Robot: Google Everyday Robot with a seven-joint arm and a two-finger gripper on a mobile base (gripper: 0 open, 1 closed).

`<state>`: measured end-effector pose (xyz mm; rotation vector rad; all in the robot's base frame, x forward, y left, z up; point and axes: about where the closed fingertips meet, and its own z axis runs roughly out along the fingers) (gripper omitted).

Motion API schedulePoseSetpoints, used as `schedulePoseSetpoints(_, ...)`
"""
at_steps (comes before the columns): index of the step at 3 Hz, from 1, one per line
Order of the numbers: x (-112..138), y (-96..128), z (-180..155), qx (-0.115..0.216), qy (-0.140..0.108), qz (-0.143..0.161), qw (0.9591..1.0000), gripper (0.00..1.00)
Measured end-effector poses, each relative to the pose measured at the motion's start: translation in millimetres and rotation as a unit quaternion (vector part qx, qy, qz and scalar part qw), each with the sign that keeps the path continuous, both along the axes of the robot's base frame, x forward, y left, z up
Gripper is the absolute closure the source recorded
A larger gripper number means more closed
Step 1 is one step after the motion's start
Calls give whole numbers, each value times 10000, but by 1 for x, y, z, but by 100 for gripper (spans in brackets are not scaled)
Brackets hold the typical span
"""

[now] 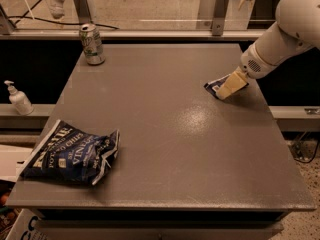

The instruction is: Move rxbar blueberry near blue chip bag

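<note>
The rxbar blueberry (pixel 215 86), a small flat navy wrapper with a white patch, lies on the grey table (pixel 165 134) at the right, mostly covered by my gripper (pixel 229 87). The gripper's cream-coloured fingers are down on top of the bar, on its right part. The white arm reaches in from the upper right. The blue chip bag (pixel 72 154), large and wrinkly with white lettering, lies at the table's front left corner, far from the bar.
A green and silver can (pixel 92 44) stands at the table's back left corner. A white pump bottle (pixel 19 98) stands on a ledge left of the table. A railing with posts runs behind the table.
</note>
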<state>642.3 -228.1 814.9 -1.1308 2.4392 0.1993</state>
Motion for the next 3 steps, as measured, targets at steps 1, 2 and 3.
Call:
schedulePoseSetpoints(1,0,-2,-2,24,95,-78,9999,64)
schedulePoseSetpoints(2,0,-5,4,41,83,-96,9999,88)
schedulePoseSetpoints(3,0,0,17,169,25,4,9999,100)
